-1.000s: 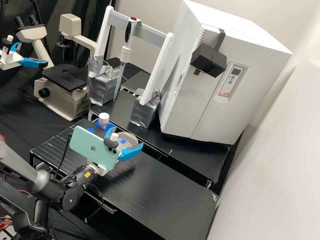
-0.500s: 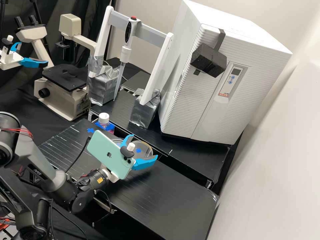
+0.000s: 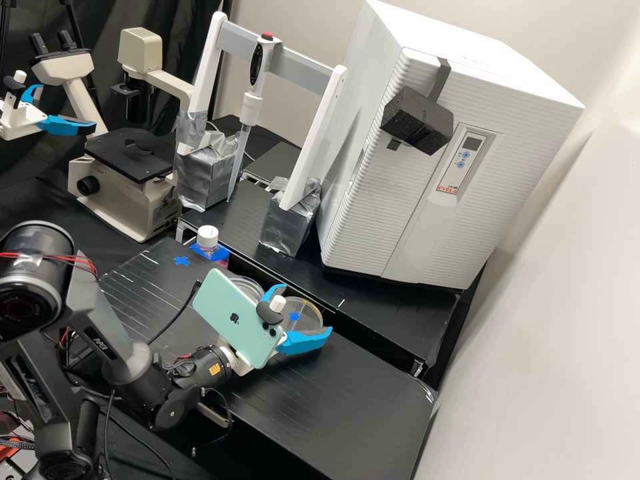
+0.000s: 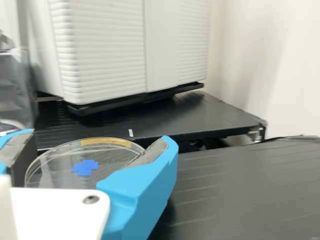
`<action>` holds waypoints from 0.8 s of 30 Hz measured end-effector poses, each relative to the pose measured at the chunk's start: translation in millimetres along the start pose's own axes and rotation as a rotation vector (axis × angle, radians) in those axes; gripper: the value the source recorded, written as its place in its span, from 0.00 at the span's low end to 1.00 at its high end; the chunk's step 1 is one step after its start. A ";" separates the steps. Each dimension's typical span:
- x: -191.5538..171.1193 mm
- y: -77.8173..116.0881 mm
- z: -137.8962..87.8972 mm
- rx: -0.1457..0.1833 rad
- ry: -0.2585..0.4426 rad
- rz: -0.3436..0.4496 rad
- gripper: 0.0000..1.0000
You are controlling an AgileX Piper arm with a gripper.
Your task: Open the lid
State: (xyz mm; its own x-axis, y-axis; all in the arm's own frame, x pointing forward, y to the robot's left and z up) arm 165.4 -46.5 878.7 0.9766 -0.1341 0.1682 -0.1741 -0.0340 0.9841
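In the high view my gripper (image 3: 301, 312) is over the back part of the front bench, its blue fingers on either side of a clear round lid (image 3: 308, 319). The lid bears a blue cross and a yellowish strip at its rim. A clear dish (image 3: 248, 285) lies behind the phone, apart from the lid and partly hidden by the phone. The wrist view has the lid (image 4: 60, 161) held between the fingers of my gripper (image 4: 97, 145). How high the lid is above the bench, I cannot tell.
A bottle (image 3: 208, 241) with white cap and pink liquid stands near the dish, and a blue cross mark (image 3: 181, 261) is on the front bench (image 3: 360, 393). Behind are a pipette stand (image 3: 303, 143), a microscope (image 3: 127, 180) and a large white incubator (image 3: 393, 220) on the raised bench.
My gripper has travelled rightward and toward the bench's front in the picture, carrying the lid along. The dish has come into view where the lid was.
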 end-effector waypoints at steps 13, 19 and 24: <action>1.3 0.6 5.3 -0.027 -0.030 0.017 0.00; 2.5 -1.4 8.8 -0.044 -0.043 0.005 0.00; 3.6 -1.8 8.1 -0.055 -0.046 0.013 1.00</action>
State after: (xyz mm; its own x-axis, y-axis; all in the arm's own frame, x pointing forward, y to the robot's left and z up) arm 168.3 -54.9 877.0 0.9673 -0.1792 0.1796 -0.1784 0.0227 0.9837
